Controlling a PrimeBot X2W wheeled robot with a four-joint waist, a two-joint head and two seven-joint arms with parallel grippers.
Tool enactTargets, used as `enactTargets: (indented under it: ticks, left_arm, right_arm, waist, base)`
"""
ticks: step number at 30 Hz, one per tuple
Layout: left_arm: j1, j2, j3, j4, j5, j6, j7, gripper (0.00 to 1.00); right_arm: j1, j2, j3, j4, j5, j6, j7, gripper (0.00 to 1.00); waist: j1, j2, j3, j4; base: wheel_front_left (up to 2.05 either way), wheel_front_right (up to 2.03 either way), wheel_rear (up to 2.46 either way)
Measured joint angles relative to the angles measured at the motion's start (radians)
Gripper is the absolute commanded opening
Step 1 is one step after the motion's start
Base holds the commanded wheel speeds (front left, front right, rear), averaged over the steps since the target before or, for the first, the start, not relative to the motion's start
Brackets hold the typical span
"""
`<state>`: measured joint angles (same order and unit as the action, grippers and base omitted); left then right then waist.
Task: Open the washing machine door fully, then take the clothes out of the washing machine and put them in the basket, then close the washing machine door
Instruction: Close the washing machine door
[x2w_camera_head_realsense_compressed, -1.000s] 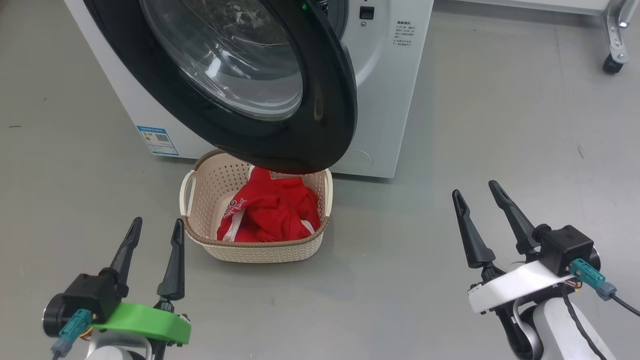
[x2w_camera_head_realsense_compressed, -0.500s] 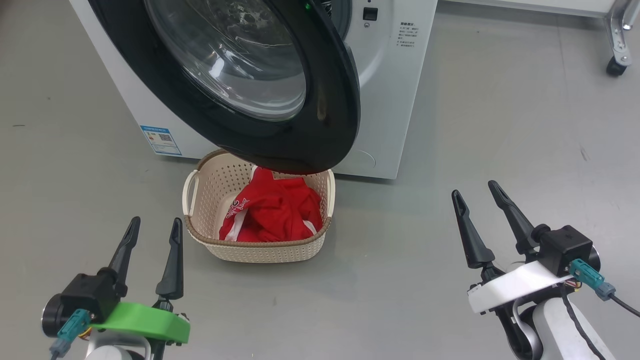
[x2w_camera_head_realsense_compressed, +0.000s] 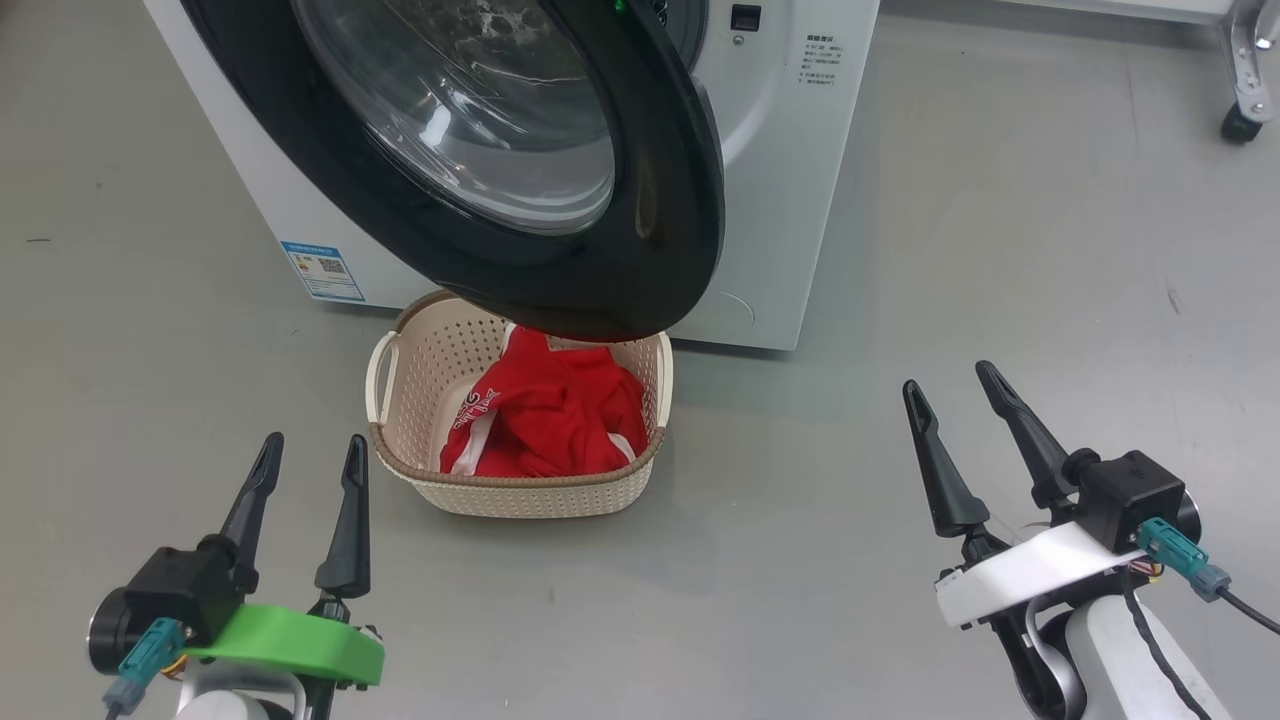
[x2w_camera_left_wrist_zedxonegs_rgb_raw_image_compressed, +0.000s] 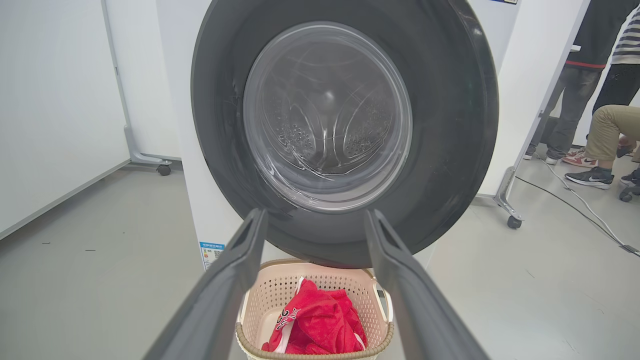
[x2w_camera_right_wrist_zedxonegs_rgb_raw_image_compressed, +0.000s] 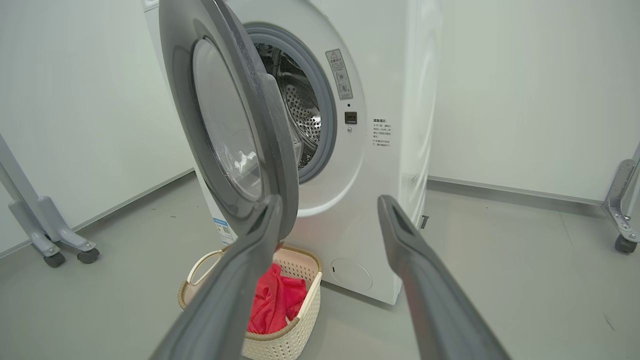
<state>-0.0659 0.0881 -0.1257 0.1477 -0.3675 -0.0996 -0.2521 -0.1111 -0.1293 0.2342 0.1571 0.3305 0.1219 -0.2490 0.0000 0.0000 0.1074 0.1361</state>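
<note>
The grey floor (x2w_camera_head_realsense_compressed: 1000, 280) spreads under both grippers. The washing machine (x2w_camera_head_realsense_compressed: 790, 150) stands on it, ahead of the fingertips of both and farther off than anything else named here, more in line with the left arm than the right. Its washing machine door (x2w_camera_head_realsense_compressed: 650, 270) is swung part-way out on its hinge toward the grippers. The black rim and glass bowl squarely face the left gripper (x2w_camera_head_realsense_compressed: 315, 441), while the right wrist view catches the door nearly edge-on, with the grey rubber ring (x2w_camera_right_wrist_zedxonegs_rgb_raw_image_compressed: 328, 107) and the dimpled drum (x2w_camera_right_wrist_zedxonegs_rgb_raw_image_compressed: 300, 112) open to sight behind it. The basket (x2w_camera_head_realsense_compressed: 540, 497) sits on the floor against the foot of the machine, ahead of the left gripper and a little to its right, and well to the left of the right gripper (x2w_camera_head_realsense_compressed: 947, 378). The door's lower rim hangs over the basket's far end. The clothes (x2w_camera_head_realsense_compressed: 560, 420) lie bundled inside the basket, red with white trim and lettering, touching neither gripper. Both grippers are held over the floor with their fingers spread apart and nothing between them, each well clear of basket and door. A small blue label (x2w_camera_head_realsense_compressed: 322, 270) is stuck low on the machine, ahead of the left gripper.
</note>
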Motion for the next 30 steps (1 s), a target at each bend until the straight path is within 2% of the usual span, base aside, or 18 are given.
enactTargets:
  ticks: [1,2,3,10,18,30]
  left_arm:
    - [0.000,-0.002,0.000,0.000,0.001,-0.002,0.000,1.00]
    - [0.000,-0.002,0.000,0.000,0.001,-0.002,0.000,1.00]
    - [0.000,-0.003,-0.001,-0.001,0.001,-0.002,0.000,1.00]
    - [-0.001,-0.012,-0.016,-0.007,0.017,-0.004,0.000,1.00]
    - [-0.028,-0.026,-0.046,-0.023,0.017,-0.012,0.000,1.00]
    - [-0.115,-0.048,-0.096,-0.035,0.000,-0.015,0.000,1.00]
  right_arm:
    - [0.000,-0.001,0.000,0.000,0.000,0.000,0.000,1.00]
    - [0.000,-0.003,0.002,-0.002,0.000,0.000,0.000,0.45]
    - [0.000,-0.007,0.009,-0.005,0.000,0.000,0.000,0.00]
    - [-0.011,-0.049,0.063,-0.049,-0.030,0.000,0.000,0.00]
    - [-0.123,-0.120,0.182,-0.099,-0.074,0.000,0.015,0.00]
    - [-0.333,-0.212,0.263,-0.123,-0.087,0.000,0.080,0.00]
  waist:
    - [0.0000,0.0000,0.002,0.000]
    - [0.0000,0.0000,0.004,0.000]
    - [0.0000,0.0000,0.006,0.000]
    - [0.0000,0.0000,0.040,0.007]
    - [0.0000,0.0000,0.110,0.031]
    - [0.0000,0.0000,0.228,0.122]
  base:
    - [0.00,0.00,0.00]
    - [0.00,0.00,0.00]
    - [0.00,0.00,0.00]
    - [0.00,0.00,0.00]
    - [0.00,0.00,0.00]
    - [0.00,0.00,0.00]
